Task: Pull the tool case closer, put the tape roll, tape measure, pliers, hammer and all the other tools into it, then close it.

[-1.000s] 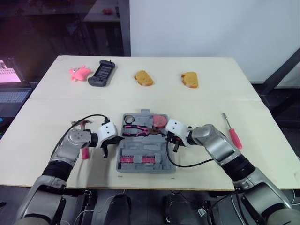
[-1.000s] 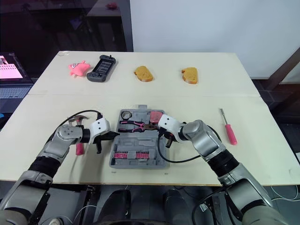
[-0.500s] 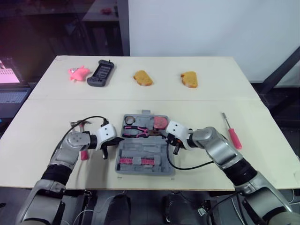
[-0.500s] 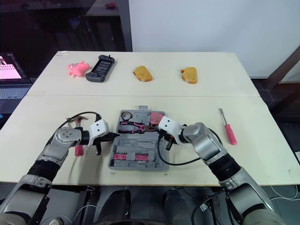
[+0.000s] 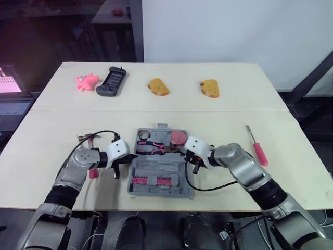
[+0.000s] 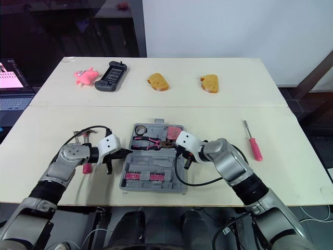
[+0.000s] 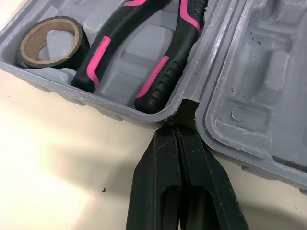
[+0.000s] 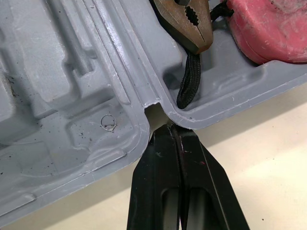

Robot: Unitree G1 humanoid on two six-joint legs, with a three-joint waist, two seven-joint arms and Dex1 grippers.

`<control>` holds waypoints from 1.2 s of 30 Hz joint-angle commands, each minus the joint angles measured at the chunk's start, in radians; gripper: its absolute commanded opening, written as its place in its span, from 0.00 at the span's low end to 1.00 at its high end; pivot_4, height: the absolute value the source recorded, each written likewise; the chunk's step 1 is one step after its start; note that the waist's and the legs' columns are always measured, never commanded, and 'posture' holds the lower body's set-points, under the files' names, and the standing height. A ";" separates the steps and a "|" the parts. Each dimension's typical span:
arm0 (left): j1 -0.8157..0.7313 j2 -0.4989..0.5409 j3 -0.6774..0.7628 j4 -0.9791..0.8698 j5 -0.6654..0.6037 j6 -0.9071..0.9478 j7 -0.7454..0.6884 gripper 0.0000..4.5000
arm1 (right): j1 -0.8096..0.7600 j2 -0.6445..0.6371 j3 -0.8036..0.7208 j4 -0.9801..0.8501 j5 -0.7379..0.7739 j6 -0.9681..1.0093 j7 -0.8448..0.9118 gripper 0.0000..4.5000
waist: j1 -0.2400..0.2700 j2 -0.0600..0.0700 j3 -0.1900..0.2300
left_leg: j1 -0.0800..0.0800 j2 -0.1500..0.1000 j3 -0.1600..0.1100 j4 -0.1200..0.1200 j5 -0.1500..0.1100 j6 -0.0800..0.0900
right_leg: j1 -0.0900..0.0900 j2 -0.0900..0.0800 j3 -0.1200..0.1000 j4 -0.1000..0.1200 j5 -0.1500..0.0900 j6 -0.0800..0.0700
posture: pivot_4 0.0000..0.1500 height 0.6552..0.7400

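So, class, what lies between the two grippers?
The open tool case lies between the left gripper and the right gripper; the left eye view shows it.

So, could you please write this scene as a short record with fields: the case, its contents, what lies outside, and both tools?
case: tool case, open, near the front edge of the table, between the arms
inside: tape roll, pliers, tape measure
outside: hammer by the left arm; screwdriver on the right
left tool: shut, tips at the case's hinge notch
right tool: shut, tips at the opposite hinge notch
far side: pink toy, black remote, two bread pieces
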 commanded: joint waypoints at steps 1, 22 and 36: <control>0.015 -0.008 -0.028 -0.011 0.002 0.009 -0.012 0.01 | 0.002 0.013 0.001 -0.017 0.011 -0.017 0.001 0.00 | 0.000 0.000 0.000 | 0.000 0.000 0.000 0.000 0.000 0.000 | 0.000 0.000 0.000 0.000 0.000 0.000 | 1.00 1.00; 0.077 0.031 -0.005 -0.086 -0.020 0.045 -0.014 0.01 | -0.013 0.011 0.001 0.017 0.005 -0.045 0.002 0.00 | -0.004 0.000 0.000 | 0.000 0.000 0.000 0.000 0.000 0.000 | 0.000 0.000 0.001 0.000 0.000 0.000 | 1.00 1.00; 0.013 0.020 -0.010 -0.004 -0.019 0.020 0.001 0.01 | 0.002 0.004 -0.004 -0.014 0.014 -0.014 0.004 0.00 | -0.001 0.000 0.000 | 0.000 0.000 0.000 0.000 0.000 0.000 | 0.000 0.001 0.001 0.000 0.000 0.000 | 1.00 1.00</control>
